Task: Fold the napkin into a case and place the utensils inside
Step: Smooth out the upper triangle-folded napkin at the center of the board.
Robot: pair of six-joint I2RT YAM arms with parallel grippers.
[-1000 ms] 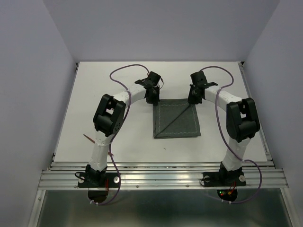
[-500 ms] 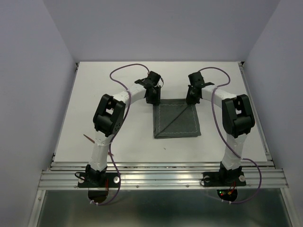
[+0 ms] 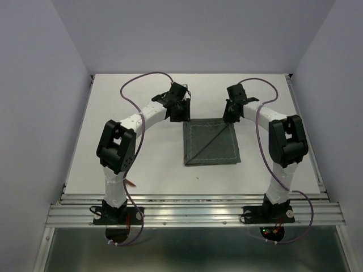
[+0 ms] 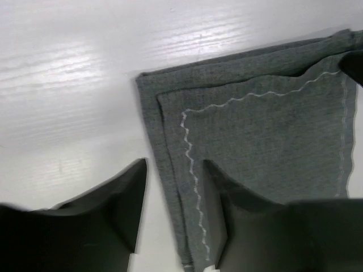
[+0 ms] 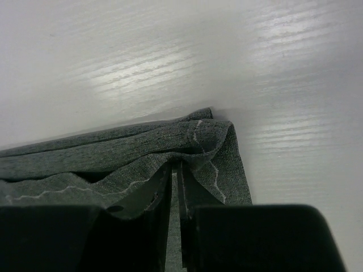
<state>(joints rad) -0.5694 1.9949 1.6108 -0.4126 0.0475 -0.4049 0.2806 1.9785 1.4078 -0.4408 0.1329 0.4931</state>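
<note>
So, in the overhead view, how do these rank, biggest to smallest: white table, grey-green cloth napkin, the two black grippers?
Largest: white table
Next: grey-green cloth napkin
Smallest: black left gripper and black right gripper, alike in size.

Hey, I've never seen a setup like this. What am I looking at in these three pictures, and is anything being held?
These are two robot arms, the left arm and the right arm, bolted at the near edge of a white table. The wide picture comes from a fixed camera above and behind them. The two close-ups come from a small camera on each wrist, so the dark shapes at the bottom are that arm's own fingers. On the table lies a folded grey-green napkin. The right gripper is shut, pinching the napkin's far right corner. The left gripper is open, with its fingers apart over the other far corner, gripping nothing.
</note>
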